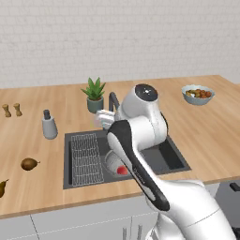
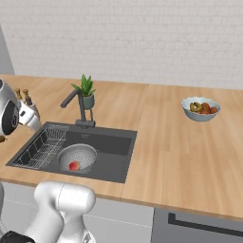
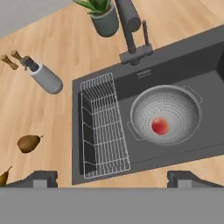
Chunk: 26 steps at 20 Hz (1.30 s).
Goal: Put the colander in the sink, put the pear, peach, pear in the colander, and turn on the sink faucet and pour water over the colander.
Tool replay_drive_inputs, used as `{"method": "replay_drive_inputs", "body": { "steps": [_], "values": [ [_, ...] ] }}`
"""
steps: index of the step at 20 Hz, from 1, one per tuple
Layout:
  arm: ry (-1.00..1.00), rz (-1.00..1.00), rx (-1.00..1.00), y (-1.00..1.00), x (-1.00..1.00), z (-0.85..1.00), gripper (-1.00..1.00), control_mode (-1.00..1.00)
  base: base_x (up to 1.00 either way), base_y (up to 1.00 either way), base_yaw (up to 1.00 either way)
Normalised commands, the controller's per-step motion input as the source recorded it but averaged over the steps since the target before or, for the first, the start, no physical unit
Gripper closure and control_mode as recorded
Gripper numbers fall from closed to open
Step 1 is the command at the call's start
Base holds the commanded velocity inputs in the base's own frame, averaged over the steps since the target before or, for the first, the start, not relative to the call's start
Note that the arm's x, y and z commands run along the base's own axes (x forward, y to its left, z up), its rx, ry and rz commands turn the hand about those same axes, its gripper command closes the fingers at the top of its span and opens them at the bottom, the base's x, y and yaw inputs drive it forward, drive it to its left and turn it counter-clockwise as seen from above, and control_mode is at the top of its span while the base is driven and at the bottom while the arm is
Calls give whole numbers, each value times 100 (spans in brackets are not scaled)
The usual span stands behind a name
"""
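The silvery perforated colander (image 3: pixel 177 105) sits in the dark-grey sink (image 3: pixel 175 70), right of the drain side, with the red-pink peach (image 3: pixel 160 126) inside it. One brown pear (image 3: pixel 28 143) lies on the wooden counter left of the sink, and a second pear (image 3: pixel 4 176) lies at the counter's edge. The dark faucet (image 3: pixel 131 30) stands behind the basin, and no water runs from it. My gripper (image 3: pixel 113 178) hangs high above the sink's front edge, open and empty. In the left base view my arm hides part of the colander (image 1: pixel 111 161); the peach (image 1: pixel 122 170) shows.
A flat wire rack (image 3: pixel 105 127) fills the sink's left part. A pale-grey dispenser bottle (image 3: pixel 46 78) and two small shakers (image 3: pixel 11 59) stand left of the sink, and a potted plant (image 3: pixel 103 15) stands behind it. A pale-blue bowl of fruit (image 2: pixel 201 108) sits far right.
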Motion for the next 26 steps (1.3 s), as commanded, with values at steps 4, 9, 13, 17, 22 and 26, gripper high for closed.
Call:
{"method": "replay_drive_inputs", "body": {
  "steps": [4, 9, 13, 17, 22, 26],
  "values": [
    [38, 0, 2, 91, 9, -11, -100, -100, 0, 0, 0],
    [33, 0, 3, 81, 15, -38, -100, -100, 0, 0, 0],
    [17, 0, 0, 81, 2, -50, -100, -100, 0, 0, 0],
    [2, -1, 0, 61, 0, -51, -100, -100, 0, 0, 0],
    [0, -6, 0, 47, 14, -41, -100, -100, 0, 0, 0],
    [0, -8, 2, 36, 25, -36, -100, -100, 0, 0, 0]
  ]
}}
